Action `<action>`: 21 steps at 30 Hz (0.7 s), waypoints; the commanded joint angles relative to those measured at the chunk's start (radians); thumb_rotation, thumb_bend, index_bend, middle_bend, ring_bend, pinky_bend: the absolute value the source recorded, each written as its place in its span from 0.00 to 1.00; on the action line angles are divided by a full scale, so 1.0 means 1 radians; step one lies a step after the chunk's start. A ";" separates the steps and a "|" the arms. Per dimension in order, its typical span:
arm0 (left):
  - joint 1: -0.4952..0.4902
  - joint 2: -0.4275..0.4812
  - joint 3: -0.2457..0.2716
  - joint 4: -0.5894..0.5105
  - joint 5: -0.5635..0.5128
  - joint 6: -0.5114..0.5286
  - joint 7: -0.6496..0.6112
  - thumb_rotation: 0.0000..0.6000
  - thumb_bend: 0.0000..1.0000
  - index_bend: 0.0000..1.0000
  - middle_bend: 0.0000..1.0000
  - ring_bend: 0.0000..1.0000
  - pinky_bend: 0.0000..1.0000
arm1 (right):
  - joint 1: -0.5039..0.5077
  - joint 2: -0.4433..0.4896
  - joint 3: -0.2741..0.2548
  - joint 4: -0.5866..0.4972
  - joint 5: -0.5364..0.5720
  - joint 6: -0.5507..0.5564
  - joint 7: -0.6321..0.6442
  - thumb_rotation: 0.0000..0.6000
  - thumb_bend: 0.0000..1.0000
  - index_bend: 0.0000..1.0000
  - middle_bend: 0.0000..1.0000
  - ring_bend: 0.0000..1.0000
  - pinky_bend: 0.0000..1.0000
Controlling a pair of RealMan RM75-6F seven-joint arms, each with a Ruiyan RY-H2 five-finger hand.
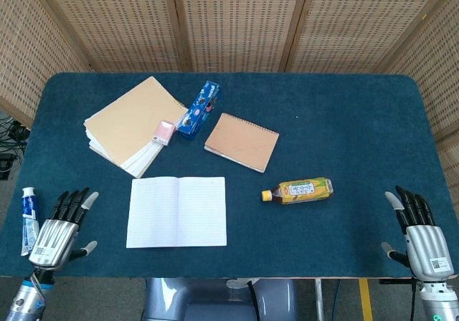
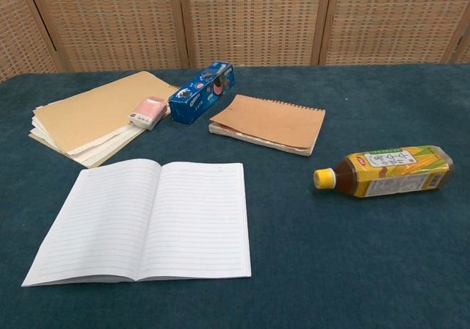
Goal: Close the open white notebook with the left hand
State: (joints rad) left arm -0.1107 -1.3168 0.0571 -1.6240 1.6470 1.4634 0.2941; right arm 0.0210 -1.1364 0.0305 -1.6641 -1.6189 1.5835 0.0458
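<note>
Blue table (image 1: 344,120): white notebook (image 1: 177,211) (open) lies right of left hand (image 1: 59,229).

Woven rattan screen panels (image 1: 237,20) in wooden frames wrap the far and side edges of a table (image 1: 344,120) covered in dark teal felt.
</note>
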 commanded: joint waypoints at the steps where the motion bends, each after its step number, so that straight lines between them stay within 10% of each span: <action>1: -0.021 -0.047 0.021 -0.005 0.020 -0.054 0.060 1.00 0.23 0.00 0.00 0.00 0.00 | -0.001 0.003 0.002 0.000 0.000 0.004 0.008 1.00 0.10 0.00 0.00 0.00 0.00; 21: -0.091 -0.267 -0.011 0.042 -0.100 -0.245 0.286 1.00 0.28 0.00 0.00 0.00 0.00 | 0.000 0.011 0.007 0.001 0.013 0.000 0.039 1.00 0.10 0.00 0.00 0.00 0.00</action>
State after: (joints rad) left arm -0.1972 -1.5748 0.0509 -1.5870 1.5558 1.2258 0.5708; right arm 0.0214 -1.1254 0.0376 -1.6634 -1.6054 1.5831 0.0848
